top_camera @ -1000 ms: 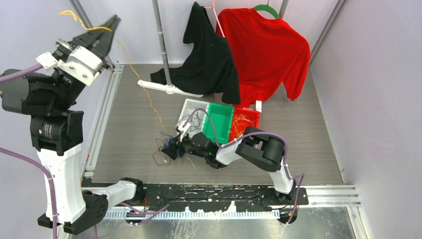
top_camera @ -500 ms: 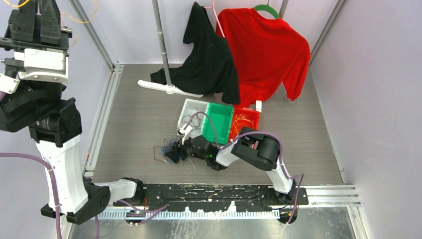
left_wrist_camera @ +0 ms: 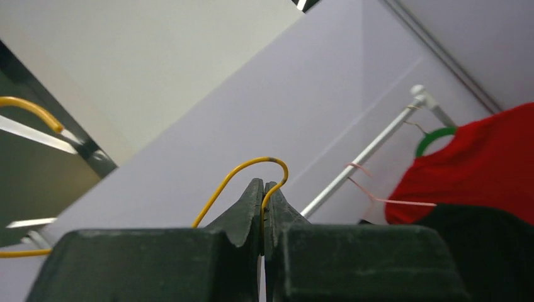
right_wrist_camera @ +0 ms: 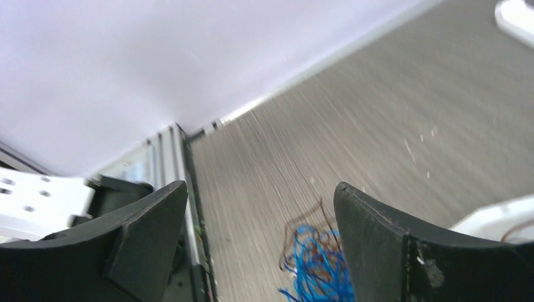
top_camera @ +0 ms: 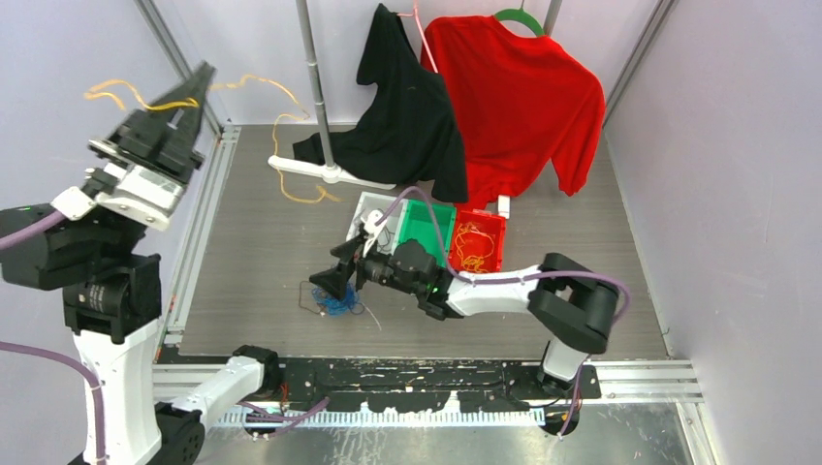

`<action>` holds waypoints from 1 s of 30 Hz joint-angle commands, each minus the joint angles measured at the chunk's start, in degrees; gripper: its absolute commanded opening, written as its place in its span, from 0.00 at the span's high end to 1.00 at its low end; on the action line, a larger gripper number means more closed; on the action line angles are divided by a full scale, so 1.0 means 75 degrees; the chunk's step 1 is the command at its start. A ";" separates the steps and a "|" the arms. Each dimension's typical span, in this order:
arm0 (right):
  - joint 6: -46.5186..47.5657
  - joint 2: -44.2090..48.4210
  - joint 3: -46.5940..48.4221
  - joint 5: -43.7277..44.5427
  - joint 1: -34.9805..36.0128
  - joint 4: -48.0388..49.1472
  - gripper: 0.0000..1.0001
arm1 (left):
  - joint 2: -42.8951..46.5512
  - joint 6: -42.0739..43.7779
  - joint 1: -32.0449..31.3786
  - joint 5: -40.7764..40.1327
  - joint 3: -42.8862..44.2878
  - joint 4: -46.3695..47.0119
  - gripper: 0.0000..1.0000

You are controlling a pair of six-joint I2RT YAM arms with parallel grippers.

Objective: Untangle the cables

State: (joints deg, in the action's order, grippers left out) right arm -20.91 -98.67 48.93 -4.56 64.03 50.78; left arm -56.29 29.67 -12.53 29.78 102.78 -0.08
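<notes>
Beneath the wide right tool [top_camera: 332, 272] lies blue tangle [top_camera: 337, 302]; left tool [left_wrist_camera: 263, 189] pinches yellow cable [left_wrist_camera: 252, 164]

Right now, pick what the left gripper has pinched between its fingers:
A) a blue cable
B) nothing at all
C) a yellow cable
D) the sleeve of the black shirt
C: in the left wrist view the left gripper has its jaws shut together on a yellow cable, which arches up over the fingertips and runs down between them.
</notes>
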 commanded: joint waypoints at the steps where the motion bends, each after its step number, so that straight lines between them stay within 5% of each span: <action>1: 0.0338 0.0902 0.0301 -0.0473 -0.0032 -0.0594 0.08 | 0.0492 -0.0824 -0.0023 0.0791 -0.1010 -0.0857 1.00; 16: 0.0817 0.2710 0.0469 -0.0186 -0.0287 -0.1605 0.08 | 0.1308 -0.2388 -0.0027 0.1964 -0.2467 -0.2120 1.00; 30: 0.0292 0.2343 0.1104 -0.1360 -0.0717 -0.0798 0.12 | 0.1367 -0.2867 -0.0024 0.2334 -0.2754 -0.2433 1.00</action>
State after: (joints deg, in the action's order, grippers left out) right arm -18.35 -80.90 53.87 -10.72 58.70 40.49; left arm -46.41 9.58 -12.53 46.06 82.00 -18.57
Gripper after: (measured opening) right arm 0.896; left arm 0.009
